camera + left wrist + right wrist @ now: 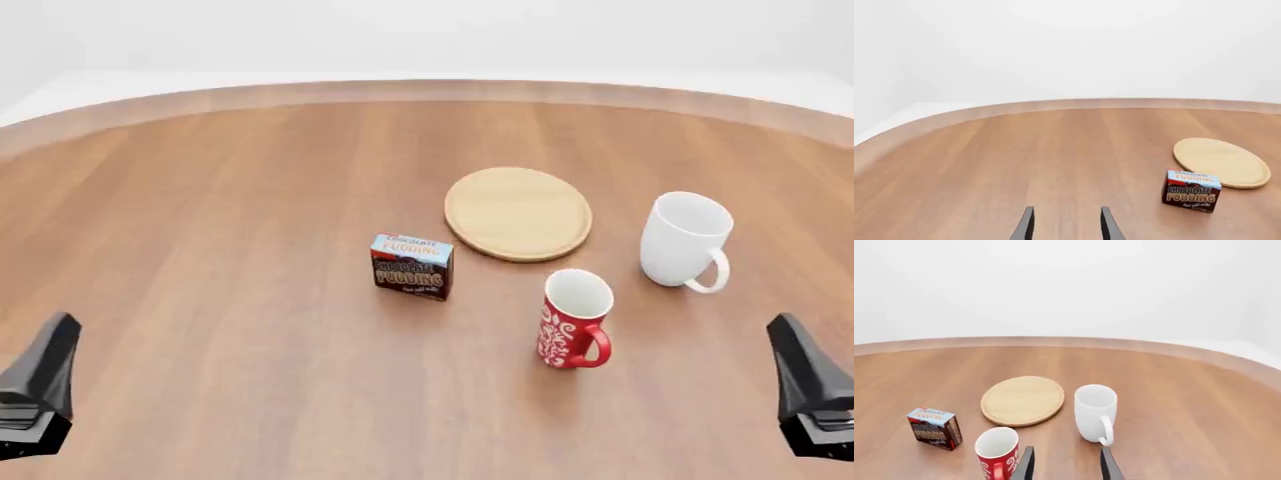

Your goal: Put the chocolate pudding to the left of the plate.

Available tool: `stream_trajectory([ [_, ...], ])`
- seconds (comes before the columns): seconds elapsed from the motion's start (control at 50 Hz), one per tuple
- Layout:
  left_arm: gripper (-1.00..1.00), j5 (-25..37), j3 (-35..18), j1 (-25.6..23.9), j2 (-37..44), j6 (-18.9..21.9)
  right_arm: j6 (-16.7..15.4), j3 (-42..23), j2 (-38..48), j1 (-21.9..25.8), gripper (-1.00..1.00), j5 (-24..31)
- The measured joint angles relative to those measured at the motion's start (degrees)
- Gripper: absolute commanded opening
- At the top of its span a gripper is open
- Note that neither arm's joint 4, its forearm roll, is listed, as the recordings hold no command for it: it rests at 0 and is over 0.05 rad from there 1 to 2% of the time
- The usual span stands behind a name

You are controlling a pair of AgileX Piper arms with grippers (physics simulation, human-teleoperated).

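**Desk:** Wooden tabletop (214, 260), rounded at its far edge, white backdrop behind. What sits nearest the camera?

**Photographer:** Both arms, low in the front view's corners. The left gripper (1066, 225) has its fingers parted with bare wood between them, gripping nothing. The right gripper (1066, 464) is spread the same way, also without a load. Each is well apart from every object.

**Desk:** And next out?

**Photographer:** A red mug (575, 319) with white patterns, upright, handle toward the near right. Just beyond it and to its left stands the chocolate pudding (412, 266), a dark-brown box with a light-blue top band, resting upright on the wood with its lettering facing the arms.

**Desk:** Where is it relative to the plate?

**Photographer:** The plate (518, 213) lies flat behind the box and to its right; the box sits near the plate's near-left rim, with a sliver of wood between them. A white mug (686, 240) stands upright right of the plate, handle toward the arms.
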Motion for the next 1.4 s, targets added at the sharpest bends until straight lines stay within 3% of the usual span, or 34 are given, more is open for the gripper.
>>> stream_trajectory([
  [0.22, 1.0, 0.0, 0.0, 0.0, 0.0, 0.0, 1.99, -0.01, 2.95, 1.19, 1.0, -1.74],
  [0.46, 1.0, 0.0, 0.0, 0.0, 0.0, 0.0, -3.65, -6.17, 3.38, 4.79, 1.0, 1.52],
  [0.54, 1.0, 0.0, 0.0, 0.0, 0.0, 0.0, -4.79, -12.21, 9.41, 7.45, 1.0, 1.98],
  [0.7, 1.0, 0.0, 0.0, 0.0, 0.0, 0.0, -13.17, -38.69, 33.56, 16.87, 1.0, 10.94],
  [0.84, 1.0, 0.0, 0.0, 0.0, 0.0, 0.0, -17.48, -51.06, 46.36, 22.18, 1.0, 15.11],
  [1.08, 1.0, 0.0, 0.0, 0.0, 0.0, 0.0, -21.62, -59.49, 59.06, 29.8, 1.0, 19.01],
  [1.4, 1.0, 0.0, 0.0, 0.0, 0.0, 0.0, -24.47, -63.03, 70.11, 33.18, 1.0, 19.49],
])
